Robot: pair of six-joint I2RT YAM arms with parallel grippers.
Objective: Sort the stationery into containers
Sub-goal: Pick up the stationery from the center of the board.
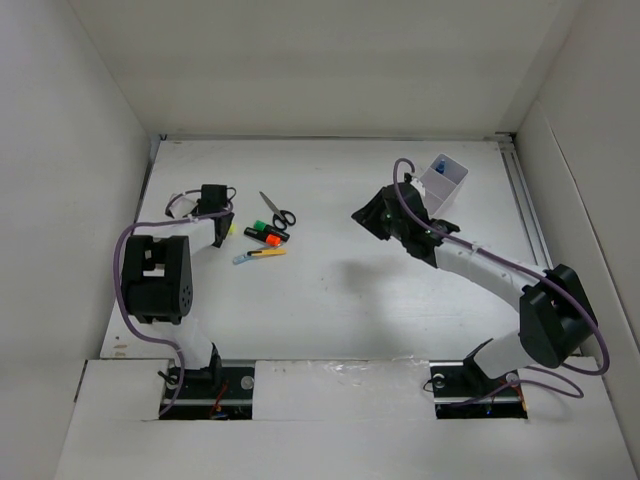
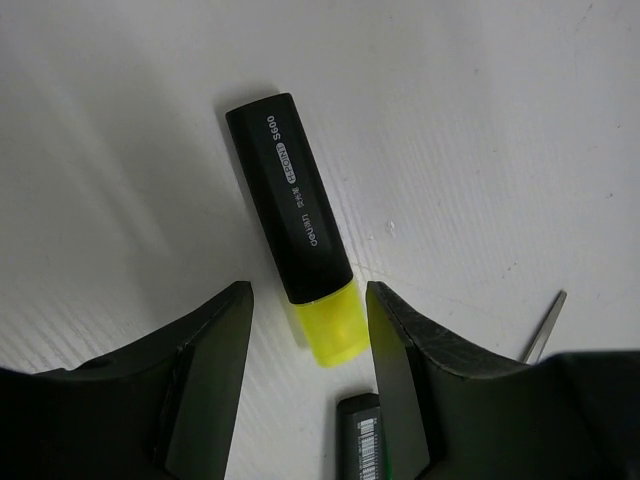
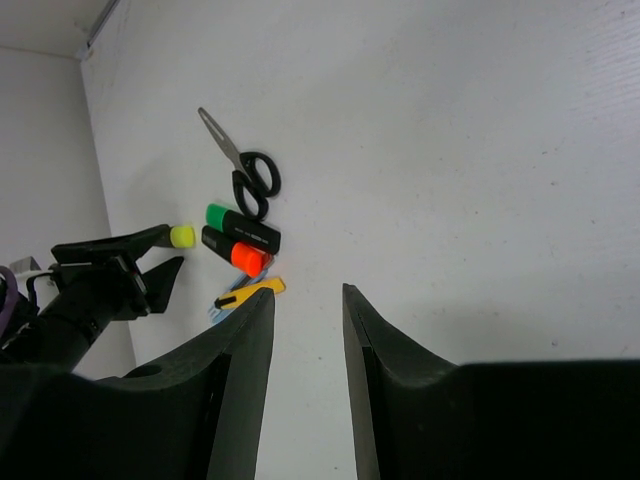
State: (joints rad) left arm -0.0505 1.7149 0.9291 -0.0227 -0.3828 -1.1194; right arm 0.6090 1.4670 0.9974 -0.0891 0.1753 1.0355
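Observation:
A black highlighter with a yellow cap point(image 2: 292, 205) lies on the table, its cap end between the open jaws of my left gripper point(image 2: 308, 294); the fingers do not touch it. It also shows in the top view point(image 1: 231, 229), beside my left gripper point(image 1: 224, 222). To its right lie the scissors point(image 1: 277, 211), the green highlighter point(image 1: 262, 226), the orange highlighter point(image 1: 270, 238), the yellow pen point(image 1: 268, 253) and the light-blue pen point(image 1: 243, 259). My right gripper point(image 1: 360, 214) is open and empty above mid table point(image 3: 308, 295). The white bin point(image 1: 443, 183) stands at the back right with a blue item inside.
White walls enclose the table on three sides. In the left wrist view another black barrel with a barcode point(image 2: 362, 440) lies just below the yellow cap, and a scissor blade tip point(image 2: 545, 328) shows at the right. A purple cable point(image 1: 125, 260) loops beside the left arm.

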